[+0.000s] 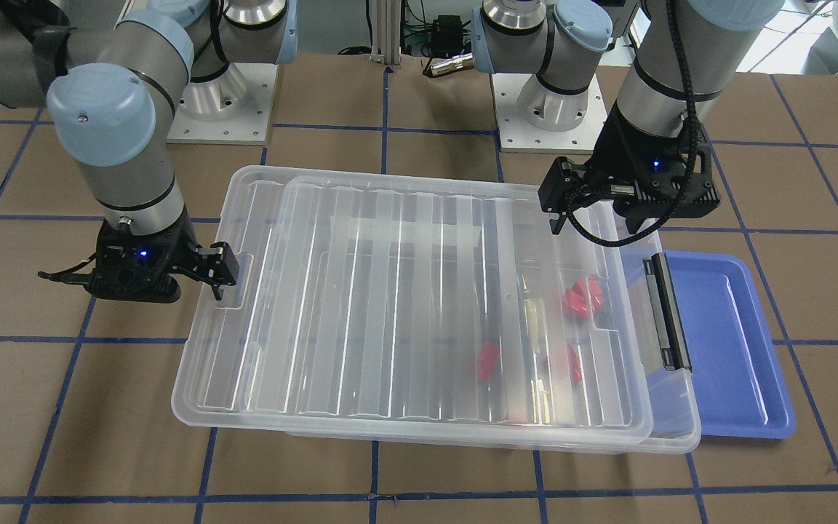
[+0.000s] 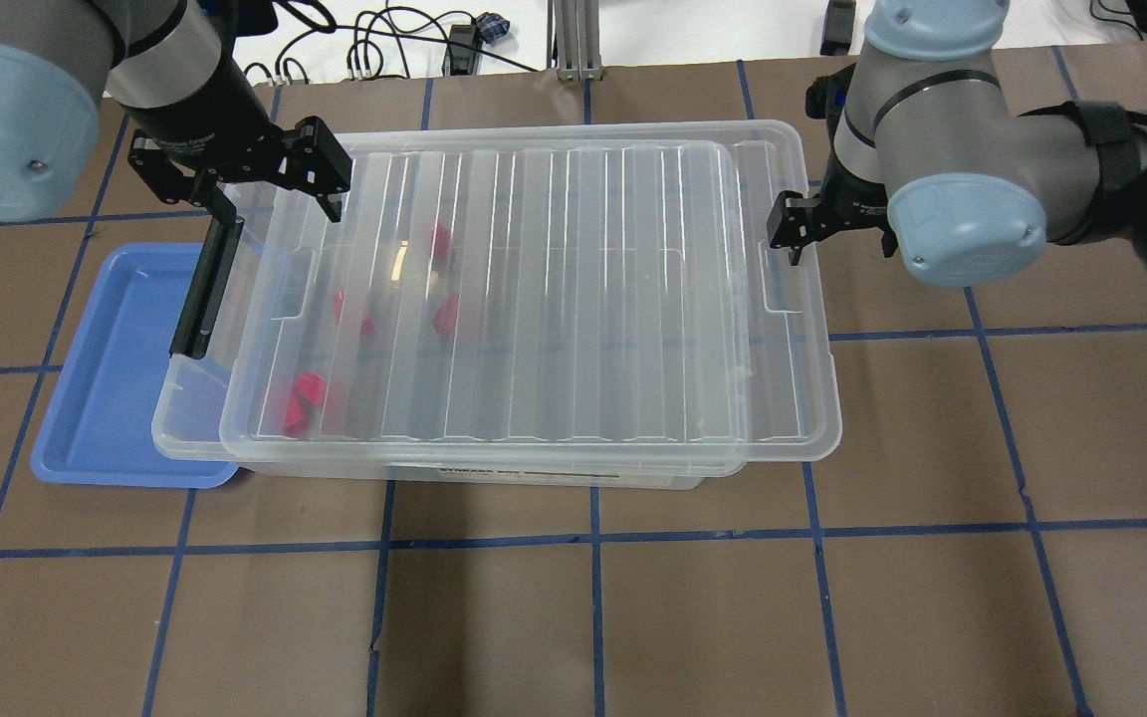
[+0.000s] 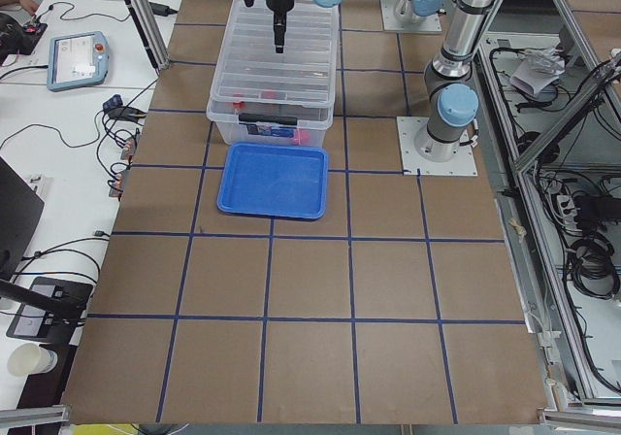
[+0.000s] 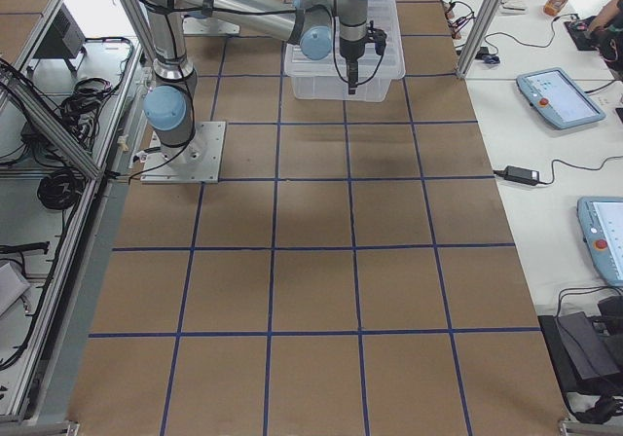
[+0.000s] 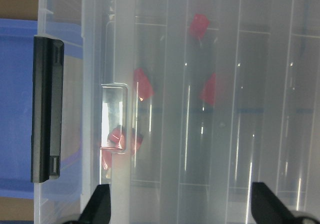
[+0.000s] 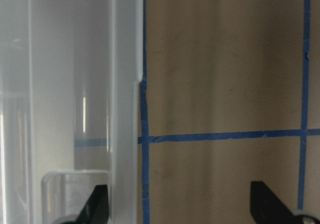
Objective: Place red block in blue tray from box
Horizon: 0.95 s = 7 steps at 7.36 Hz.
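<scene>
red blocks (image 2: 444,314) lie inside the box (image 2: 534,474), under the lid (image 2: 573,299), which sits askew, shifted toward the right arm's end. the tray (image 2: 101,388) is just beside the latch (image 2: 203,289) end. both grippers hang wide open and empty: the left gripper (image 2: 280,199) over the latch end, the right gripper (image 1: 217,278) at the opposite lid edge. best to pinch the lid's rim at both ends and lift level together, clear of the latch.

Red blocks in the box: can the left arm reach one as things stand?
Probably not yet. The ribbed lid lies over the box, covering every red block visible; the left gripper, jaws open, hangs above lid plastic.
</scene>
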Tool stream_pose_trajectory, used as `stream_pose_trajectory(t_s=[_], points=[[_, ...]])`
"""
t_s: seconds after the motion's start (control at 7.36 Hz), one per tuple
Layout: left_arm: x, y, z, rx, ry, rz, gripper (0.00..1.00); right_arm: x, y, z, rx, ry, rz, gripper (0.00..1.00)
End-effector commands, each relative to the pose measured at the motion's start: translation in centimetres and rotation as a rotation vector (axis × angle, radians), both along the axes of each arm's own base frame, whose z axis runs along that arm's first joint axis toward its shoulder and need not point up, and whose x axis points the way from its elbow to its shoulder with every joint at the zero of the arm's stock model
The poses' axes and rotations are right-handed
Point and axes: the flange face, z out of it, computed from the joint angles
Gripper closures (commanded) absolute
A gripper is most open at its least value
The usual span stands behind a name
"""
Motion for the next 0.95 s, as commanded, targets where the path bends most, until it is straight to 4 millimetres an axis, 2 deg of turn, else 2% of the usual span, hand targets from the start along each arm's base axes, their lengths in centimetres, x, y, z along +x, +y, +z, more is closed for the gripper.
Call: stream_pose_trajectory(t_s=[0.0,0.14,0.27,0.41,0.54,0.82], points=[[0.1,-0.1,0.0,-0.006,-0.002,-0.009,0.0,-6.0,-1.1,0.5,0.003,0.029,-0.04,0.0],[0.1,-0.4,0.2,-0.006,-0.004,-0.009,0.0,-8.4,-1.1,0.7,0.006,0.031,-0.055,0.0],[0.1,0.1,-0.1,0.008,0.003,-0.008,0.0,-9.8,-1.1,0.7,0.014,0.033,-0.06,0.0],[-0.1,-1.1,-1.4,0.032,0.008,0.0,0.0,-11.0,-0.9,0.5,0.028,0.031,-0.079,0.0],[0.2,-2.0,-3.1,0.049,0.014,0.013,0.0,-11.6,-0.8,0.4,0.031,0.03,-0.09,0.0],[1.8,-5.3,-8.8,0.097,0.01,0.064,0.0,-12.0,-0.9,0.7,0.027,0.031,-0.093,0.0]])
